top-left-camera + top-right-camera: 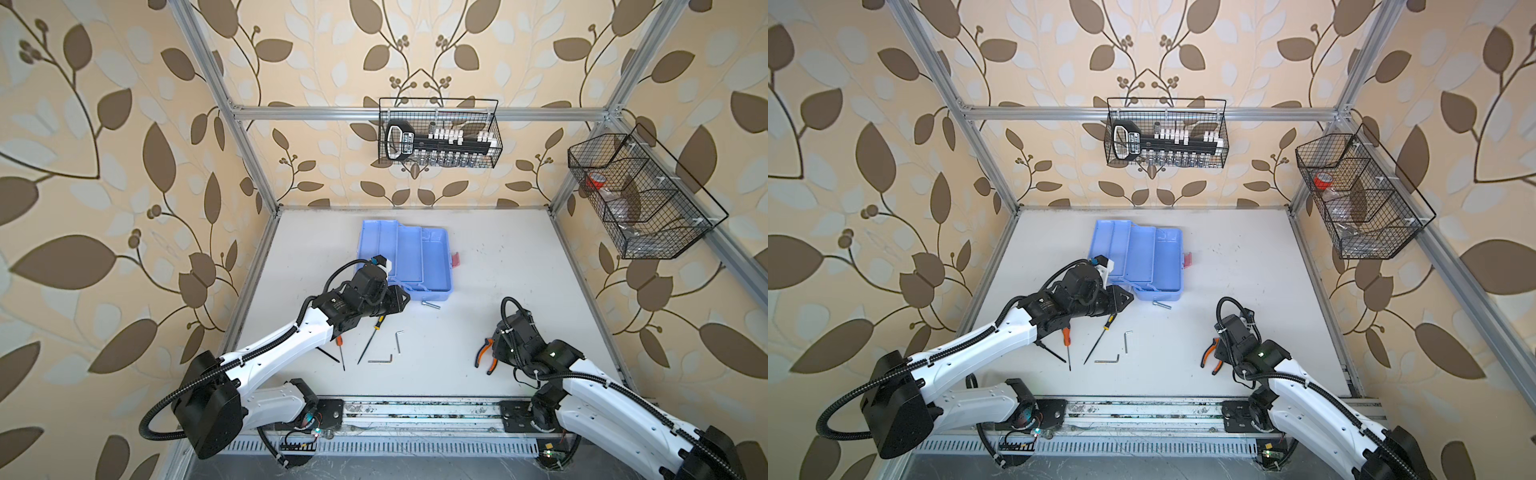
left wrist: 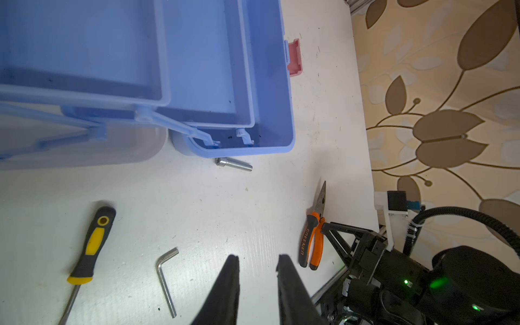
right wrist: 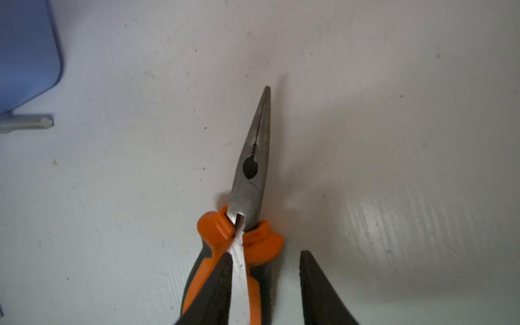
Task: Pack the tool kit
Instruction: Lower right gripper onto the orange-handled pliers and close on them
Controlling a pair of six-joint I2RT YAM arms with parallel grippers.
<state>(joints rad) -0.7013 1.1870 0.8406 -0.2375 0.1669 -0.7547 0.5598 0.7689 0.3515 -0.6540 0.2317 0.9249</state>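
Around one pliers (image 3: 251, 168) handle, R fingers (image 3: 318, 289) part-open, L fingers (image 2: 292, 287) slightly apart

Both top views are looking steeply down from high over the near edge of the table (image 1: 519, 270), sharing the whole scene. The left wrist camera is hanging close by the tool kit (image 2: 270, 84) at twelve o'clock, facing the pliers (image 2: 315, 242) at five o'clock. The right wrist camera is peering down closely over those same pliers.
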